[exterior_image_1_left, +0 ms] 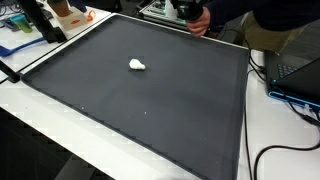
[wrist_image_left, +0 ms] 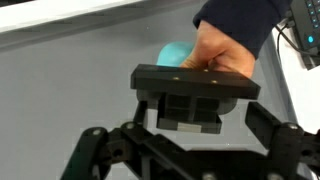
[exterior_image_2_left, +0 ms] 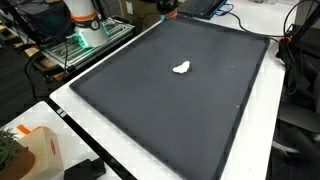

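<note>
On my wrist feed the fingers [wrist_image_left: 285,142] stand wide apart, one at the 8 o'clock corner of the picture and one at 4 o'clock, and I see nothing gripped between them. A black block sits in the middle of the view.

Just past that block, at 12 o'clock from the fingers, is a rounded teal object [wrist_image_left: 172,52]. A person's hand [wrist_image_left: 215,55] holds it, coming in from 1 o'clock with a dark blue sleeve [wrist_image_left: 245,20] behind it. The block hides the lower part of the object, but it is held above the mat. It is near the fingers but not touching them.

In both exterior views the dark mat covers most of the white table [exterior_image_1_left: 280,130] [exterior_image_2_left: 120,150]. A small white lump [exterior_image_1_left: 137,65] [exterior_image_2_left: 181,68] lies alone on it, a little toward 11 o'clock from the mat's middle in the view where the hand [exterior_image_1_left: 198,22] shows at the 12 o'clock edge. The lump is well apart from that hand and from the fingers.

In that same exterior view a laptop [exterior_image_1_left: 300,75] sits on the table off the mat's 3 o'clock side, and a black cable [exterior_image_1_left: 268,152] curls at 5 o'clock. I cannot make out the teal object in either exterior view.
</note>
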{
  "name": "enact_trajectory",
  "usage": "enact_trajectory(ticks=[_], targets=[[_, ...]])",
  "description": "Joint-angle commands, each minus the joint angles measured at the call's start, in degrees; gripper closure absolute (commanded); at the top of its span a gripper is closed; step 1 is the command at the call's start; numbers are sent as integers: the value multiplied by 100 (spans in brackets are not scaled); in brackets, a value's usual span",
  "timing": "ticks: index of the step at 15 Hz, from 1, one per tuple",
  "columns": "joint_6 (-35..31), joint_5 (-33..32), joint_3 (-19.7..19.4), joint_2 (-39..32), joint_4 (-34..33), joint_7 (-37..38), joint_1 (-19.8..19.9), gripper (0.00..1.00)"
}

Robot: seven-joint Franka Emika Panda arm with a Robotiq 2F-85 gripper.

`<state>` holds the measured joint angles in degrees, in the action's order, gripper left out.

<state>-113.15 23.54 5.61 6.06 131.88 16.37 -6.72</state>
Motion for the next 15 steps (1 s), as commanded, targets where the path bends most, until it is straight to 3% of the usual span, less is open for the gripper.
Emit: enact_trajectory(ticks=[1,10,11,14,15], targets=[[81,215,-9,45,29,-150,34,2],[183,200,-22,41,7,-222,57,25],[186,194,-23,46,9,-220,58,41],[189,181,-25,43,1,-226,66,63],[163,169,-21,55,9,-213,67,65]])
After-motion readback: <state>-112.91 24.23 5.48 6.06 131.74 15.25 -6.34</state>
